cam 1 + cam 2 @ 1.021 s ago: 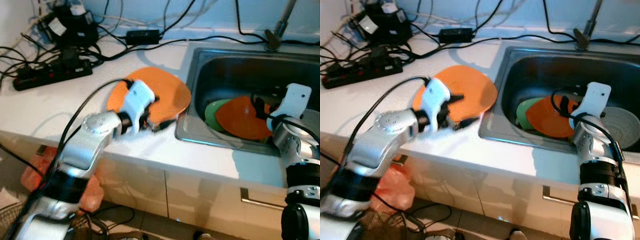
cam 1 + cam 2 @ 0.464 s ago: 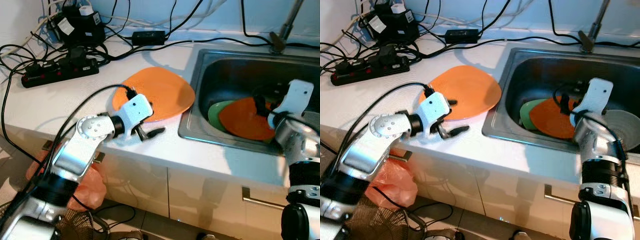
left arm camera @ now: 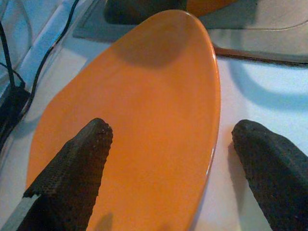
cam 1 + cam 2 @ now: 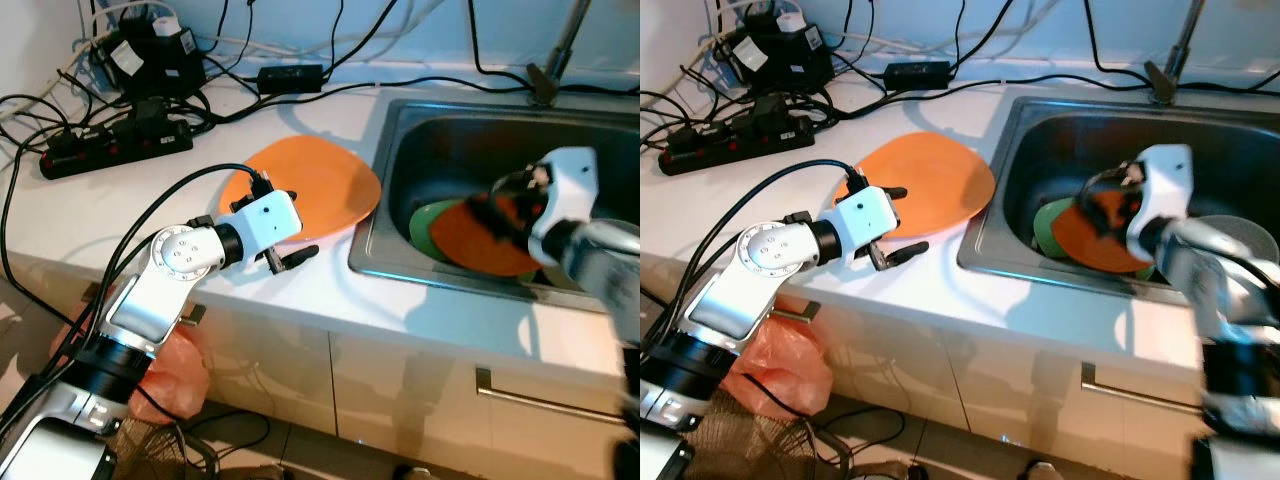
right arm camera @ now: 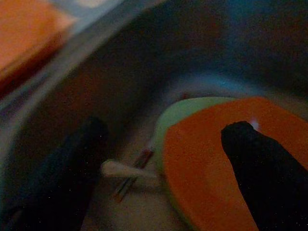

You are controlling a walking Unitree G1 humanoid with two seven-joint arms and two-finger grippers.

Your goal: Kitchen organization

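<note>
Swung leftward, right end effector [image 5: 163, 168] (fingers spread, empty) hovers over sink plate [image 5: 216, 159].

Back of the counter [image 4: 330, 290] is a mess: power strip [image 4: 105, 145], adapters and a tangle of cables [image 4: 300, 75], so nothing gets through there. Front strip of white top beside the orange plate [image 4: 310, 185] is bare. In the sink [image 4: 1230, 150] a green plate [image 4: 1045, 222] and another orange one [image 4: 1090, 240] crowd the floor, grey bowl [image 4: 1240, 240] alongside, faucet stem [image 4: 1175, 50] behind
</note>
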